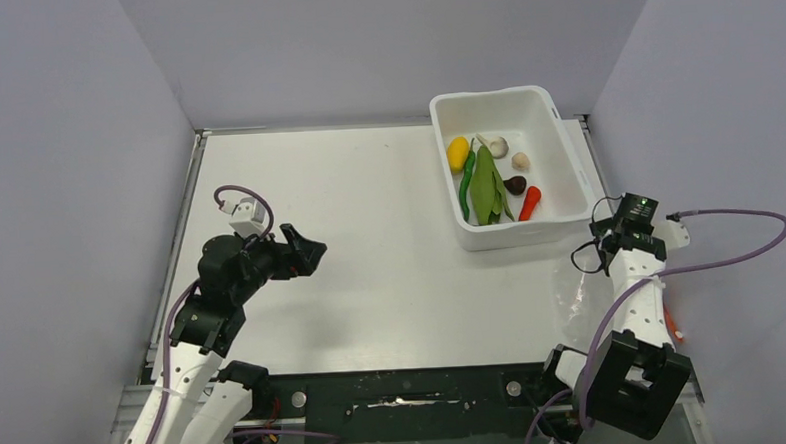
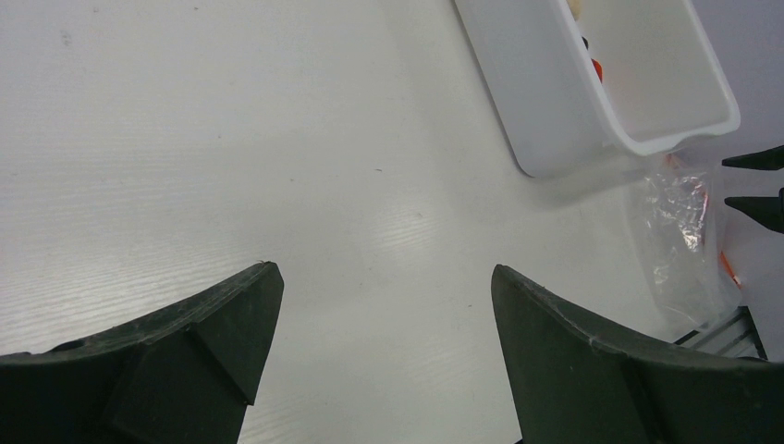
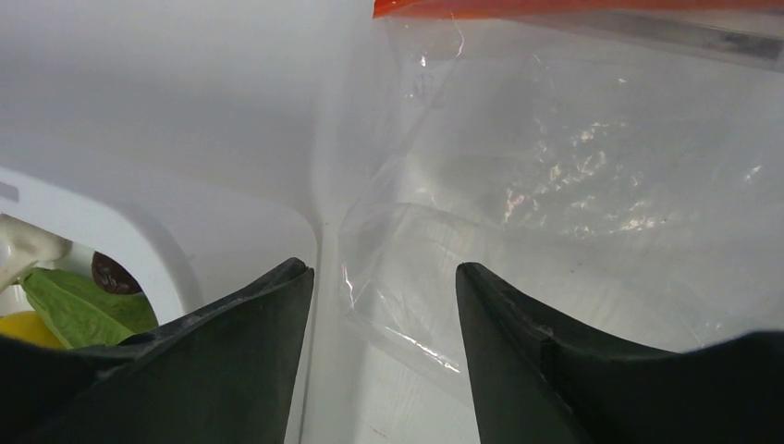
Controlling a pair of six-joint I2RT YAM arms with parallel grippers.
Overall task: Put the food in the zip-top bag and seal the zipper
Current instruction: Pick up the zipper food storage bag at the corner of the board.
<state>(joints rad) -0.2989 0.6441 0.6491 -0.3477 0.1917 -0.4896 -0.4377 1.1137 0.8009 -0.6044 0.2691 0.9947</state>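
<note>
The food lies in the white tub [image 1: 549, 110]: a yellow lump [image 1: 457, 153], thin green pepper [image 1: 466, 189], flat green leaf [image 1: 486, 188], maroon piece [image 1: 515, 185], beige piece [image 1: 520, 161] and orange-red cone [image 1: 530, 203]. The clear zip-top bag [image 3: 555, 185] lies flat on the table just beside the tub, its red-orange zipper [image 3: 573, 7] at the right edge. My right gripper [image 3: 384, 273] hovers open over the bag's back-left corner, with nothing pinched. My left gripper [image 2: 384, 277] is wide open over bare table, far left of the tub.
The tub's near corner [image 3: 139, 231] sits right beside my right gripper's left finger. Grey walls enclose the table on three sides. In the left wrist view the crumpled bag [image 2: 679, 231] lies between the tub [image 2: 555, 120] and the table's right edge.
</note>
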